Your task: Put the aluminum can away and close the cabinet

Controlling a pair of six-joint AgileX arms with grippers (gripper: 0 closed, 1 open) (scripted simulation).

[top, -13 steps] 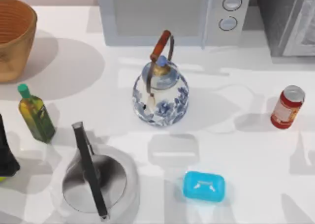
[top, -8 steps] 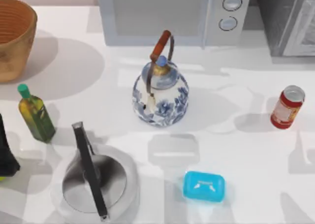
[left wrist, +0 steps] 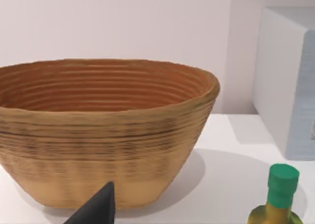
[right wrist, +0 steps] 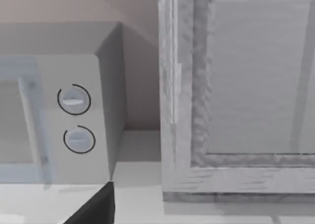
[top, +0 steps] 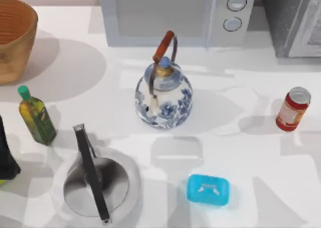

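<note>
The aluminum can (top: pixel 293 109) is red with a silver top. It stands upright at the table's right side, with nothing touching it. The cabinet (top: pixel 288 20) is a dark speckled grey unit at the back right corner, and its lighter framed door panel (top: pixel 310 35) stands at an angle. Close up in the right wrist view are the cabinet's door frame (right wrist: pixel 182 91) and a dark part of my right gripper (right wrist: pixel 96 209). My left gripper (top: pixel 5 158) is a dark shape at the table's left edge, far from the can, and it appears again in the left wrist view (left wrist: pixel 96 209).
A pale microwave (top: pixel 175 15) stands at the back next to the cabinet. A blue-and-white kettle (top: pixel 163 95) is in the middle, a steel kettle (top: pixel 95 185) at the front left and a blue box (top: pixel 207 189) at the front. At the left are a green oil bottle (top: pixel 36 115) and a woven basket (top: pixel 15 37).
Shadows on the table's right side have shifted toward the front. The can and all the other objects stay where they were.
</note>
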